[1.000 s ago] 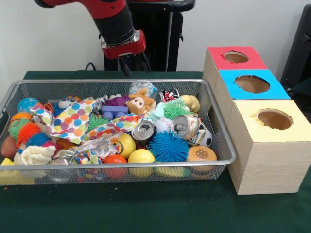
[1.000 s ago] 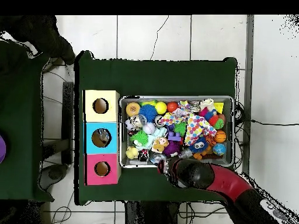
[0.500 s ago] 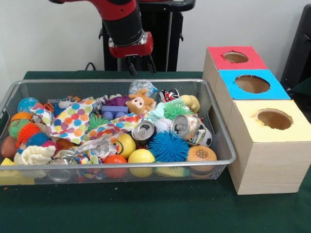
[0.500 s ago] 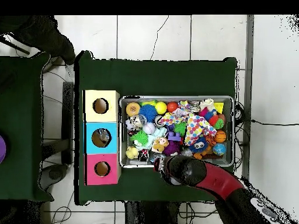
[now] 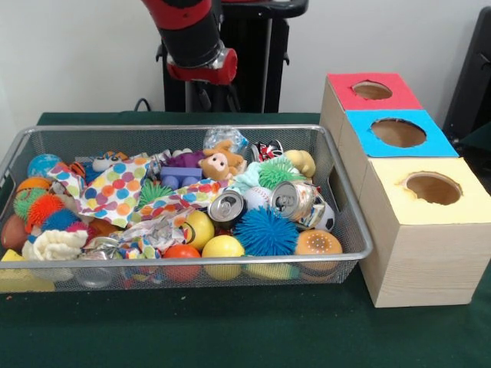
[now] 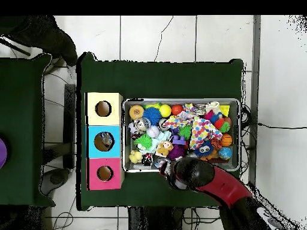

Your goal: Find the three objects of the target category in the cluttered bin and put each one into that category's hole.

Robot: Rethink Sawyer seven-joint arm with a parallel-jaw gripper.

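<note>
The pictures did not say which category was wanted; drink cans looked a fair guess. One can (image 5: 227, 205) lay near the bin's middle, its top turned up and outward. A second can (image 5: 294, 199) lay tilted nearer the bin's wall on the boxes' side, half propped on a spiky ball (image 5: 265, 230). A third was not plain to see; it may have been under the dotted cloth (image 5: 115, 188).

Both cans looked empty and dented, so probably light, thin-walled and slick, and apt to crumple or skid under a hard pinch. The best hold would likely be across the round body at mid-length, not on the rim. The soft toys packed around them would give way and might let a can roll.

The bin (image 5: 349, 230) stood on the bench (image 5: 230, 330), with the red box (image 5: 337, 88), blue box (image 5: 430, 138) and yellow box (image 5: 414, 253) just beside it.

The hand (image 5: 205, 92) hung above the bin's far wall, clear of everything inside. Whether it was open or closed could not be made out against the dark stand.
</note>
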